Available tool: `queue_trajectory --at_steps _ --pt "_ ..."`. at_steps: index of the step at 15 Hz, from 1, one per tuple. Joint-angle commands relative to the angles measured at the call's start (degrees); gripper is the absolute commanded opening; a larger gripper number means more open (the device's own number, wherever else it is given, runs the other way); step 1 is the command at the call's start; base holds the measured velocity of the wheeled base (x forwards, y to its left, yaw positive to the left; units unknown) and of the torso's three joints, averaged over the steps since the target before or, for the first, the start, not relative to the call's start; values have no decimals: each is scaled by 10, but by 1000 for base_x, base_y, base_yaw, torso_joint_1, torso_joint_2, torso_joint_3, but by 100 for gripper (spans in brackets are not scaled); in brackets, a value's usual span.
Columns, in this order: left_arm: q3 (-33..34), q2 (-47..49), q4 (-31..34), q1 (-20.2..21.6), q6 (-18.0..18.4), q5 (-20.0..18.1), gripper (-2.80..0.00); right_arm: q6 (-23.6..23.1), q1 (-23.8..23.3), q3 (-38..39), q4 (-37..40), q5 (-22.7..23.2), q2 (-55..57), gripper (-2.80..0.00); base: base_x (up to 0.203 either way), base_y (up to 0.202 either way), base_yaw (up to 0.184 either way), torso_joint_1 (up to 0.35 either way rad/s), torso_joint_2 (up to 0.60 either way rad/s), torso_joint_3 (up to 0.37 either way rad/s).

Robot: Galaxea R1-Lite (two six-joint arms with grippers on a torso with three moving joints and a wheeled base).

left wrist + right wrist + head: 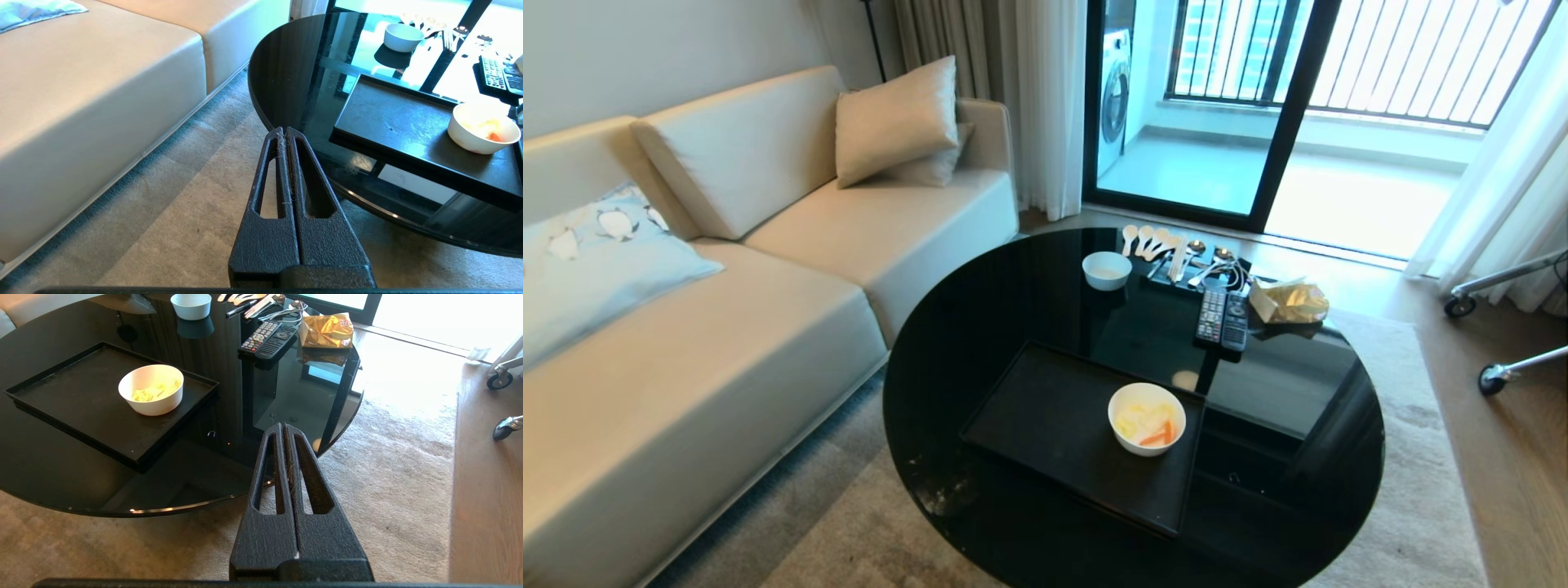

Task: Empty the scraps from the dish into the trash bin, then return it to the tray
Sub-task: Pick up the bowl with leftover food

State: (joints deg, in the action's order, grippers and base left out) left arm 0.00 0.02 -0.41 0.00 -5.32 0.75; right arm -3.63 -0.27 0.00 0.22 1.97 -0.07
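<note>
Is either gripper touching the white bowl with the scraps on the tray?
Apart. Both wrist views show the shut left gripper and right gripper hanging off the table over carpet, well clear of the bowl on the tray.

Daylight is pouring in from the balcony door (1201,106) at twelve o'clock, blowing out the floor beyond. The black glass table (980,327) is mirroring that glare. Wrist views are washing out at their far edges; head view is bending straight lines outward.

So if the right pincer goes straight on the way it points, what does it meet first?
Probably the table's near edge; the right pincer, shut, points at it above the carpet. Depth is unclear.
</note>
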Motion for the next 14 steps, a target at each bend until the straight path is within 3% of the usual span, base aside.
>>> queue_trajectory --at_steps 1,4,6,8,14 --pt "0 0 0 0 0 0 -280 -1 0 0 0 0 1 -280 0 0 0 0 0 0" --pt "0 0 0 0 0 0 -280 -13 0 0 0 3 1 -280 0 0 0 0 0 0" --pt "0 0 0 0 0 0 -280 -46 0 0 -2 4 1 -280 0 0 0 0 0 0" --pt "0 0 0 0 0 0 -280 -50 0 -5 -20 26 1 -280 0 0 0 0 0 0" --pt "0 0 0 0 0 0 -280 -90 0 -156 73 61 76 -280 0 0 0 0 0 0"
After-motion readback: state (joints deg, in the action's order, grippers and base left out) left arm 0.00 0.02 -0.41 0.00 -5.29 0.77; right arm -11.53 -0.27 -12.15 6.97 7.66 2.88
